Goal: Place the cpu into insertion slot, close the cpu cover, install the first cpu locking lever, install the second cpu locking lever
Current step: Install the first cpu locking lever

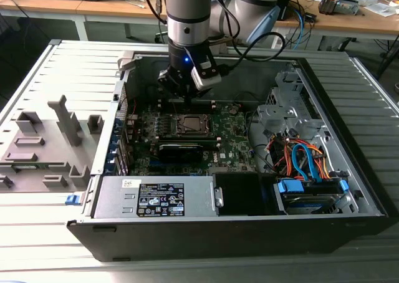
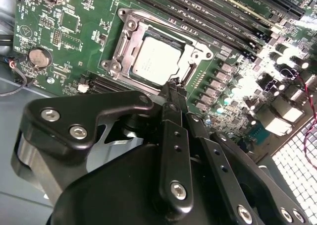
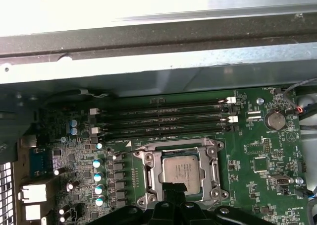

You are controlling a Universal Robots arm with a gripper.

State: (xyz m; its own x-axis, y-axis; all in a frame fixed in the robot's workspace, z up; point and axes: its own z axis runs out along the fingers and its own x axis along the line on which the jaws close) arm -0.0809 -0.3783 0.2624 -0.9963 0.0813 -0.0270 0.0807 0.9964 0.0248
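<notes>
Silver-grey cpu sits in the insertion slot, just beyond the claw.

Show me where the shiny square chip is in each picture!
Exterior view: the chip sits mid-board, just below the gripper.
Second wrist view: the chip lies inside its silvery frame.
First wrist view: the chip lies in that frame.
Shared landmark: the round coin battery.
</notes>
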